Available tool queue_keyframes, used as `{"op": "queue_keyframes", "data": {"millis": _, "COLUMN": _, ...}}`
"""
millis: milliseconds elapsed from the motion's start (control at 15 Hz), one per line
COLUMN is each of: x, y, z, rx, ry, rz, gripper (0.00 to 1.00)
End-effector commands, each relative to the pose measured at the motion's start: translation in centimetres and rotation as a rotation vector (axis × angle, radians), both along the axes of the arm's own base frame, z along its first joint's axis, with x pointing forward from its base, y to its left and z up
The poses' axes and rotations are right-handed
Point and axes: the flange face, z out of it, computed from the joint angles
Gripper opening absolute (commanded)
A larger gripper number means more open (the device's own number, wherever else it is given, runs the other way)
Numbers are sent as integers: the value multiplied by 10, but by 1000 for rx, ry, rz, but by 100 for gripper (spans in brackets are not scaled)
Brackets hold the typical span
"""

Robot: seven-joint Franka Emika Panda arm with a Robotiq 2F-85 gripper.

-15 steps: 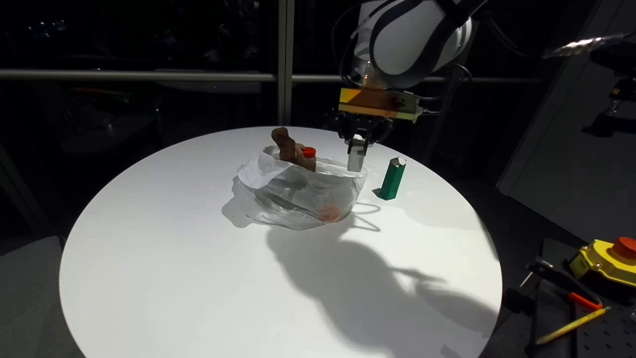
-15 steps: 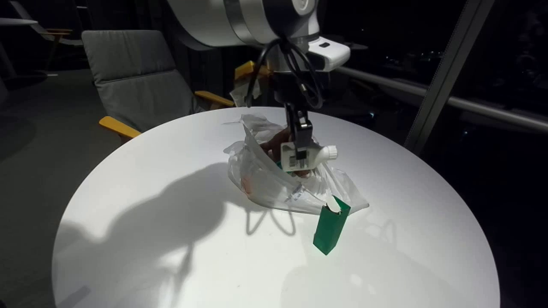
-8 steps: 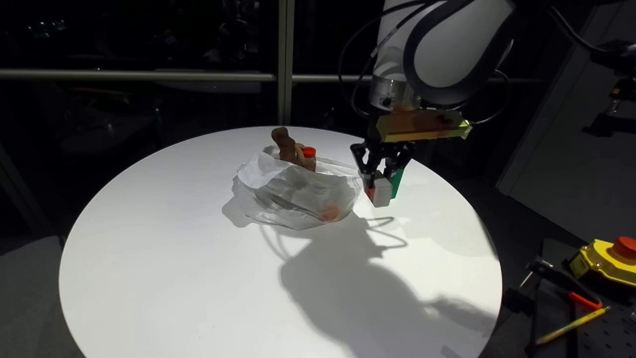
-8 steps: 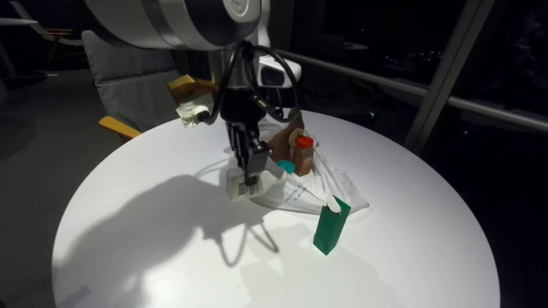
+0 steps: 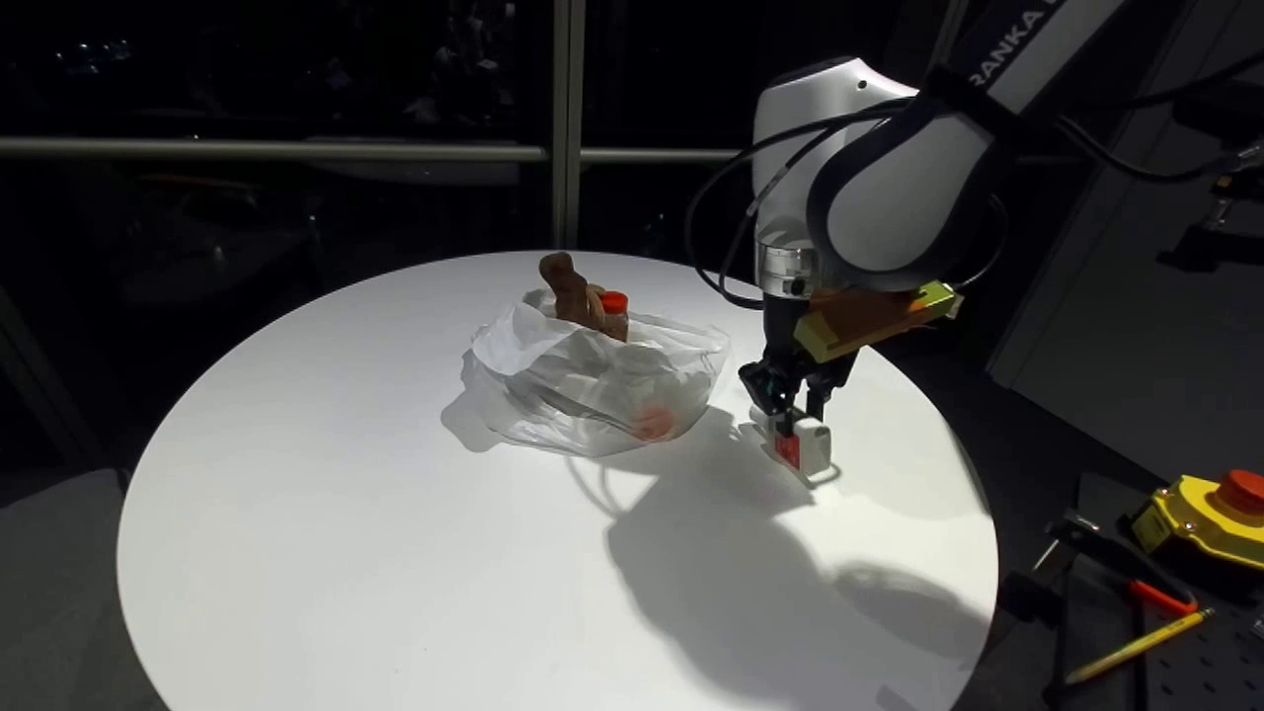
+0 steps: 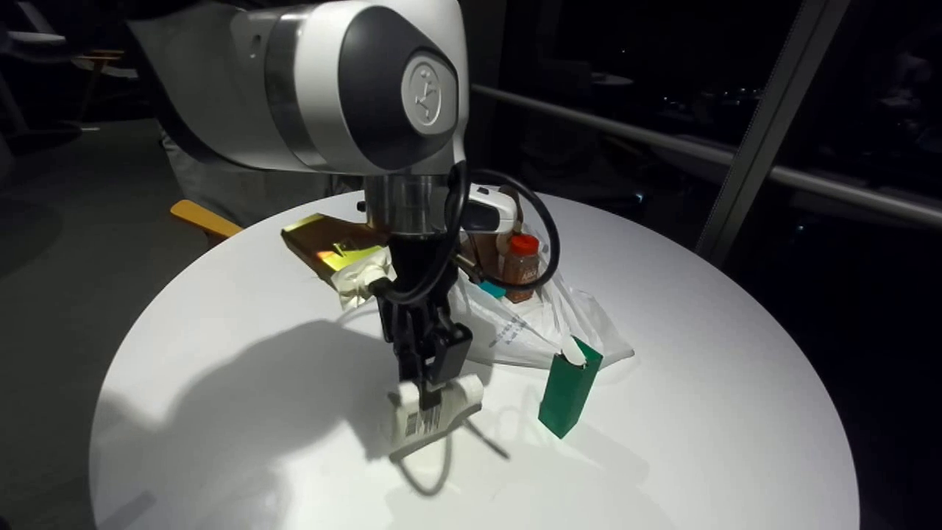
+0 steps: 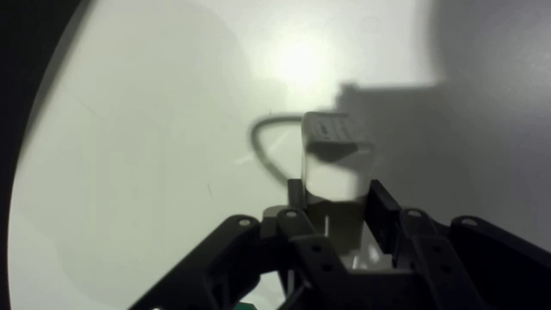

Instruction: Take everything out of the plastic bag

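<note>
In an exterior view, the gripper (image 5: 802, 419) has travelled from above the plastic bag (image 5: 592, 383) to a lower position beside it, carrying the white bottle (image 5: 810, 449). A second ago the bottle hung over the bag's edge; it is now on its side at the surface of the white table (image 5: 395, 553) or just above it, contact not confirmed. The bag's outline shows no change. The brown plush toy (image 5: 567, 288) and the red-capped jar (image 5: 613, 304) still protrude from the mouth, and an orange shape (image 5: 654, 423) shows through the film.

In an exterior view, the green carton (image 6: 568, 390) stands on the table near the bag, undisturbed and apart from the bottle. The jar, largely hidden behind the gripper a second ago, is in sight again, with part of a teal item (image 6: 491, 289) next to it.

In the wrist view, the pads (image 7: 297, 193) flank the bottle, one on each side. The jaws stand partly apart, at about the bottle's width, with no gap evident; the bottle is judged held, though whether release has begun cannot be told. The step appears to be set-down of a further removed item. Full release and a return to the bag are judged due next, with at least four items remaining.
</note>
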Motion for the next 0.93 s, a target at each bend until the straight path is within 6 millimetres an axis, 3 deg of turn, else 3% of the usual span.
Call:
{"op": "queue_keyframes", "data": {"millis": 0, "x": 18, "y": -3, "z": 14, "rx": -3, "ry": -16, "rz": 64, "gripper": 73}}
{"op": "queue_keyframes", "data": {"millis": 267, "x": 47, "y": 2, "z": 52, "rx": 8, "ry": -92, "rz": 102, "gripper": 100}}
{"op": "queue_keyframes", "data": {"millis": 533, "x": 95, "y": 16, "z": 99, "rx": 17, "ry": -253, "rz": 112, "gripper": 100}}
{"op": "queue_keyframes", "data": {"millis": 667, "x": 126, "y": 31, "z": 119, "rx": -24, "ry": -341, "rz": 208, "gripper": 100}}
{"op": "queue_keyframes", "data": {"millis": 800, "x": 150, "y": 43, "z": 130, "rx": -39, "ry": -383, "rz": 303, "gripper": 100}}
{"op": "queue_keyframes", "data": {"millis": 867, "x": 159, "y": 62, "z": 130, "rx": -30, "ry": -399, "rz": 354, "gripper": 100}}
